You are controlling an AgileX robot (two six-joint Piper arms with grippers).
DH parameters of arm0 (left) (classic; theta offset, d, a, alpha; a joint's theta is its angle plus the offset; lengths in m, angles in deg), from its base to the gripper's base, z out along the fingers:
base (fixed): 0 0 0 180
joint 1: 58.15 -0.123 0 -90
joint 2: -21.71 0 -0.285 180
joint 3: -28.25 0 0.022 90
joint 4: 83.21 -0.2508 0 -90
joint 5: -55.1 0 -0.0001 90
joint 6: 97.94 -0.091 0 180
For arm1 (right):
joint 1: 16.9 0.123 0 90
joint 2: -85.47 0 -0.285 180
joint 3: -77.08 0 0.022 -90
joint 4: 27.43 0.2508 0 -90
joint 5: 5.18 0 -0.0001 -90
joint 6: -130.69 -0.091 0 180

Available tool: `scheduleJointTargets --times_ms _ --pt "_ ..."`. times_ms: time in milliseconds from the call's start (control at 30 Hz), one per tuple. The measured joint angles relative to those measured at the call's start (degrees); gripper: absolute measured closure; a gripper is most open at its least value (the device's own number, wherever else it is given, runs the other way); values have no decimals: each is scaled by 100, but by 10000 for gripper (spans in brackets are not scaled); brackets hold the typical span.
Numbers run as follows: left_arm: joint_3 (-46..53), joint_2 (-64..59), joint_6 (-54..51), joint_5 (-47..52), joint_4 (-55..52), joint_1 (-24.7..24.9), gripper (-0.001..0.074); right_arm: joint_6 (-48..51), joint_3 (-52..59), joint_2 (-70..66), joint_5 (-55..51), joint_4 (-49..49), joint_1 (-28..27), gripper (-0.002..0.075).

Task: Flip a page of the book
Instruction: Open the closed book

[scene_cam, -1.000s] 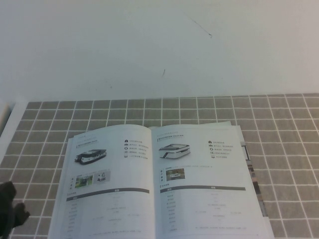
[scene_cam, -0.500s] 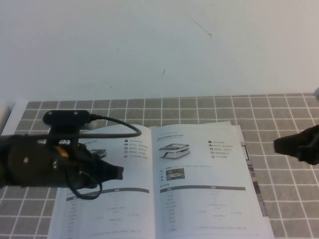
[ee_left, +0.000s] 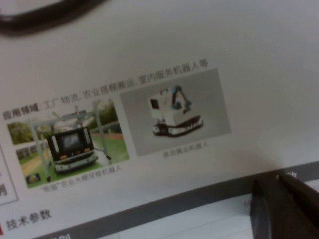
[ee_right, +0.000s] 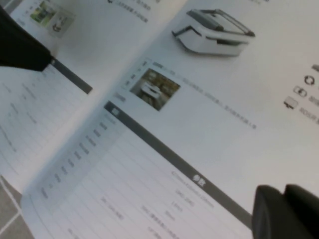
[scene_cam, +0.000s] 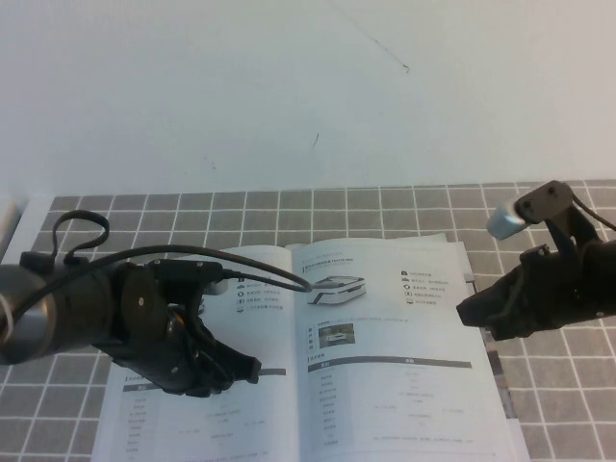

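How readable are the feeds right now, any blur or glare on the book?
High view: soft overall, book text unreadable, left tool and right tool dark, little detail. Left wrist view: page photos fairly sharp, tool tip blurred. Right wrist view: page readable mid-frame, soft sheen, tool out of focus.

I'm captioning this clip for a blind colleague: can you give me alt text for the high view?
An open book lies flat on a grey tiled table. The left gripper is over its left-hand page, and the right gripper, slightly open, is at the outer edge of the right-hand page showing a white robot vehicle.
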Motion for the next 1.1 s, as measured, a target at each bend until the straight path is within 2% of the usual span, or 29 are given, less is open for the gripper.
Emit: scheduleJointTargets --times_ms 33,67,233,300,400,567,1100 --pt "0 -59 0 0 0 0 739 -49 -31 -47 0 -59 0 676" --pt "0 -87 0 -11 0 0 739 -157 -87 -148 0 -161 0 623" --pt "-36 -154 0 -19 -9 0 739 -658 -234 -546 -11 -402 0 324" --pt "-36 -154 0 -8 -9 0 739 -911 -300 -665 -35 -442 0 260" --pt "-36 -154 0 3 -9 0 739 -1295 -396 -781 -87 -490 0 230" --pt "-36 -154 0 3 2 0 739 -2040 -635 -1083 -275 -576 0 221" --pt "-44 -154 39 86 2 0 739 -2999 -898 -1490 -399 -1184 0 220"
